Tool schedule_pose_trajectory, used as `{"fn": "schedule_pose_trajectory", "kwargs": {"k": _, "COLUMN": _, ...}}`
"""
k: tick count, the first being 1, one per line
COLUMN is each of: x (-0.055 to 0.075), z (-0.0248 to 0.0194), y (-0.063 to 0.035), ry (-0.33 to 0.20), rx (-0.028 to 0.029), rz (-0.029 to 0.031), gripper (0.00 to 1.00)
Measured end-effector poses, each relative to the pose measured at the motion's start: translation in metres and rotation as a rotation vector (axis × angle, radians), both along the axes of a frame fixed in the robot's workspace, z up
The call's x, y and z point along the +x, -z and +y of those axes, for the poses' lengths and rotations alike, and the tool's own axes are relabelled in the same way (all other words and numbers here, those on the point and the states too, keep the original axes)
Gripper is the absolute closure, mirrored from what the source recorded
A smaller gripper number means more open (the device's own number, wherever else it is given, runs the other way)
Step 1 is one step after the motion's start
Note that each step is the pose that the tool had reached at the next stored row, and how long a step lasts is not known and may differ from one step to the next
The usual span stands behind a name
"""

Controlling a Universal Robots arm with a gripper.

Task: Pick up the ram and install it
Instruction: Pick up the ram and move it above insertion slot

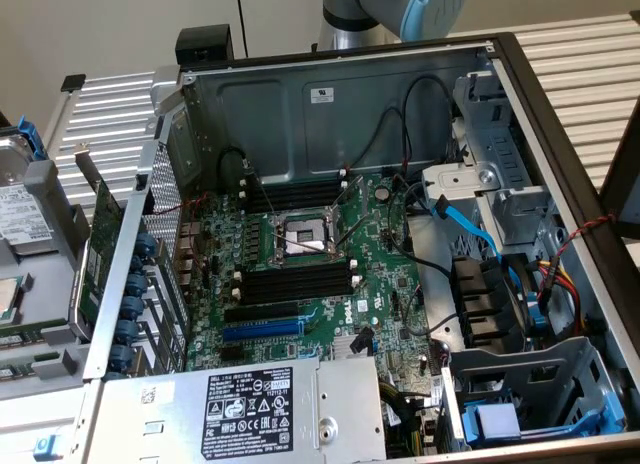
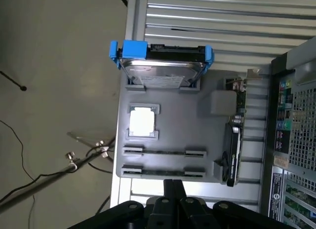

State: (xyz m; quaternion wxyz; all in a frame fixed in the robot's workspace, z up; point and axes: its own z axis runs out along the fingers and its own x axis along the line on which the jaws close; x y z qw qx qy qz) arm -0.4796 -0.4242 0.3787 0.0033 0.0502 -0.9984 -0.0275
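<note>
My claw (image 2: pixel 174 186) is black. On the grey tray (image 2: pixel 173 98) sit a silver hard drive (image 2: pixel 163 71) in bright blue brackets, a whitish square chip (image 2: pixel 143 123) and two dark-green ram sticks (image 2: pixel 163 151).

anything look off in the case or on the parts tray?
Nothing damaged or spilled. The ram sticks sit straight in the grey tray. In the open case, the black memory slots are empty and the CPU socket is uncovered; a blue cable trails loose.
</note>
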Motion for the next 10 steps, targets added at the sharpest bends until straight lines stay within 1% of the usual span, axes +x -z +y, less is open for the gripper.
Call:
{"fn": "schedule_pose_trajectory", "kwargs": {"k": 4, "x": 0.0000, "z": 0.0000, "y": 0.0002, "ry": -0.073, "rx": 0.0000, "rz": 0.0001, "gripper": 0.89}}
{"fn": "schedule_pose_trajectory", "kwargs": {"k": 5, "x": 0.0000, "z": 0.0000, "y": 0.0002, "ry": -0.108, "rx": 0.0000, "rz": 0.0000, "gripper": 0.89}}
{"fn": "schedule_pose_trajectory", "kwargs": {"k": 10, "x": 0.0000, "z": 0.0000, "y": 0.0002, "ry": -0.200, "rx": 0.0000, "rz": 0.0000, "gripper": 0.89}}
